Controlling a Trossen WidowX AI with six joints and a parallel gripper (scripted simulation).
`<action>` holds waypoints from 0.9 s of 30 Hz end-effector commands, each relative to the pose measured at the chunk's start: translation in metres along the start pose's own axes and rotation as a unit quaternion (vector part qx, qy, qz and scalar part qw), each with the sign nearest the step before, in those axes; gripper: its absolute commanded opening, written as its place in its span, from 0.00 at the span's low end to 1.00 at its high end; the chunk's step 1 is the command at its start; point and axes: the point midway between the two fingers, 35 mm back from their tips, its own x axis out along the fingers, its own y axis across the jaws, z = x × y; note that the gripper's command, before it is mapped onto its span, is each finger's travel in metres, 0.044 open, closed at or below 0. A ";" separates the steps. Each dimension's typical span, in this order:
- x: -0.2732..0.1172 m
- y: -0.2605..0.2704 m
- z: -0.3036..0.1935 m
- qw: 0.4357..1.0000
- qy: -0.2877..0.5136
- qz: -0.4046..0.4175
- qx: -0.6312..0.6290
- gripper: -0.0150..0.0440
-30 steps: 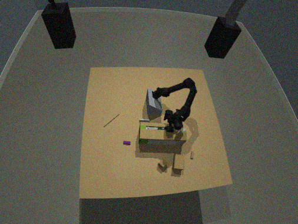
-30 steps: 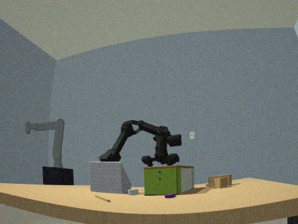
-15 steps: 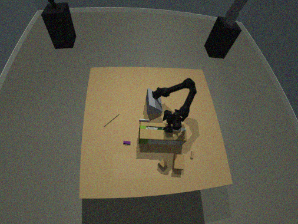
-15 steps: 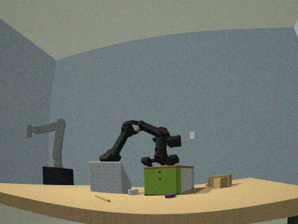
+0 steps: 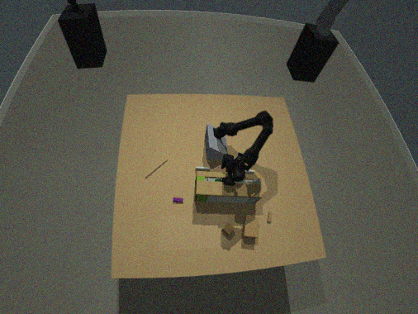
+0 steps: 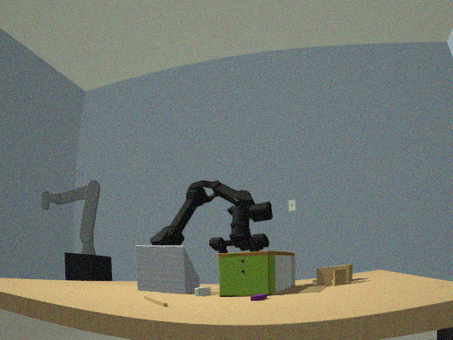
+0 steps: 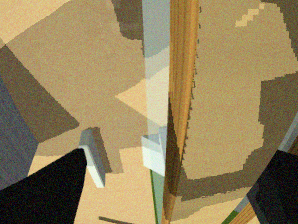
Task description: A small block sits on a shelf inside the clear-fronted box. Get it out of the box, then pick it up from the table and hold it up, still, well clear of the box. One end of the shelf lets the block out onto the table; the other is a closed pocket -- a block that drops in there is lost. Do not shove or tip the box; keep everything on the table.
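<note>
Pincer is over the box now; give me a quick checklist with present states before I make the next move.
1. Pincer open and holding nothing: ok.
2. Pincer low over the top of the box, at its rear edge: ok; whether it touches cannot tell.
3. Box upright on the table: ok.
4. Small block located on the shelf: cannot tell; no view shows it clearly.
5. Green end of the box faces the purple piece; whether that is the exit end: cannot tell.
6. Thin stick lies apart from the box, untouched: ok.
</note>
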 end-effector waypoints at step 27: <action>0.031 0.004 -0.082 1.000 0.003 0.006 0.001 0.93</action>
